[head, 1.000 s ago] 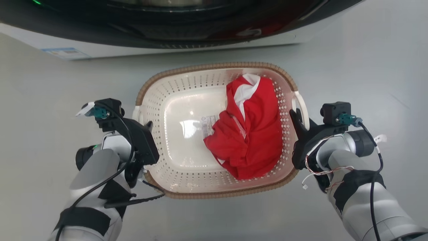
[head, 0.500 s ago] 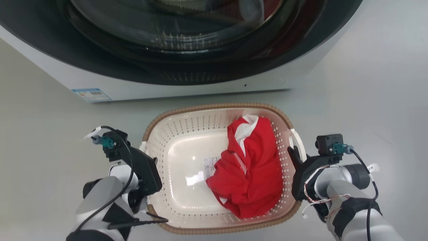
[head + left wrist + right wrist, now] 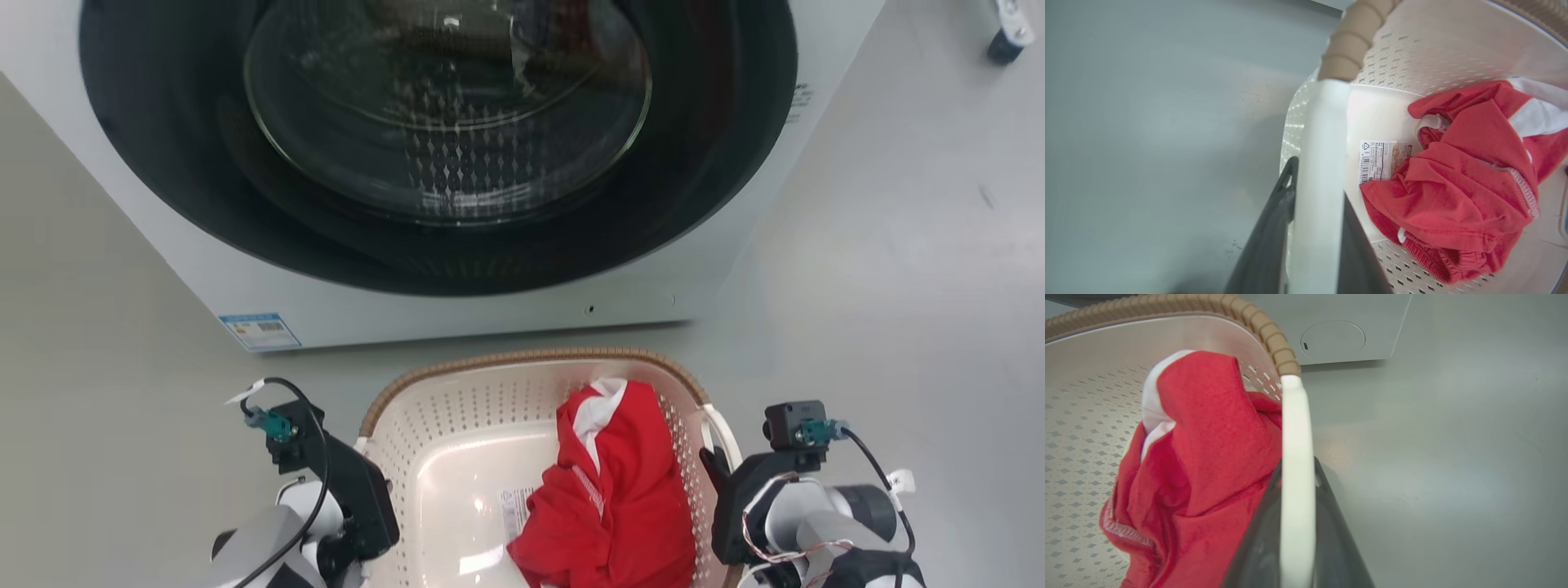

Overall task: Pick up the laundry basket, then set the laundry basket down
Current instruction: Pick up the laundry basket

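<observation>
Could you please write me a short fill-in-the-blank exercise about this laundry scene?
The garment in the laundry basket is mostly ____.
The left pincer and right pincer each clamp a white side ____.
Beyond the basket stands a ____ machine.
Missing words: red, handle, washing.

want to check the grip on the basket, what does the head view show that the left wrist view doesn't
Head view's own: the washing machine with its dark round door behind the laundry basket, the blue sticker on its front, and the right gripper at the basket's right handle.
Left wrist view's own: the left gripper close up, one dark finger on each side of the white left handle.
Shared: the basket's perforated wall and brown rim, the red and white garment, the barcode label on the basket's bottom, the grey floor.
</observation>
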### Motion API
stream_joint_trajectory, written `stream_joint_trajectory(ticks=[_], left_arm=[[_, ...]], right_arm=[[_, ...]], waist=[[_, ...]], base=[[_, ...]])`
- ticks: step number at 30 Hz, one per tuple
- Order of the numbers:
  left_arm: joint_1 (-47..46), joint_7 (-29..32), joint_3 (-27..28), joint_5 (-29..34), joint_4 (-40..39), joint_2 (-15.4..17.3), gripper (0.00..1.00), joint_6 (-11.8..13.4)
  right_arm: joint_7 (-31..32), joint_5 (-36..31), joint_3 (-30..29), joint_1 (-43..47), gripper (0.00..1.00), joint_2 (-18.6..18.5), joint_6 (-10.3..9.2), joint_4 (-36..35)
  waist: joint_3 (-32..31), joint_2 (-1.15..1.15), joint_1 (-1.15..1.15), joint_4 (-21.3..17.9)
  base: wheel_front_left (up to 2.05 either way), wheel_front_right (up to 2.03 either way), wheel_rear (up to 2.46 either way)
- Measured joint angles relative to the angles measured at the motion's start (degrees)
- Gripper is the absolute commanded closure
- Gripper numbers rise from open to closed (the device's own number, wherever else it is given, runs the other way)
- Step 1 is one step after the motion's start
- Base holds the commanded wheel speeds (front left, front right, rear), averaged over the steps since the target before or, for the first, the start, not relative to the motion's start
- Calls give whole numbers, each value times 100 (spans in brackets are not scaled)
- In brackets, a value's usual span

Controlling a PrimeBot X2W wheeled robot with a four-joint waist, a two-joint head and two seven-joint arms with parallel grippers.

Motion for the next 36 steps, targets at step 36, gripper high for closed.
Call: stream_joint_trajectory(ticks=[36], left_arm=[[1072, 794, -93, -311, 53, -5, 100, 10]], right_arm=[[1106, 749, 147, 1000, 100, 41, 15, 8]], waist=[[-1723, 1, 1, -135]], base=[[0, 0, 0]])
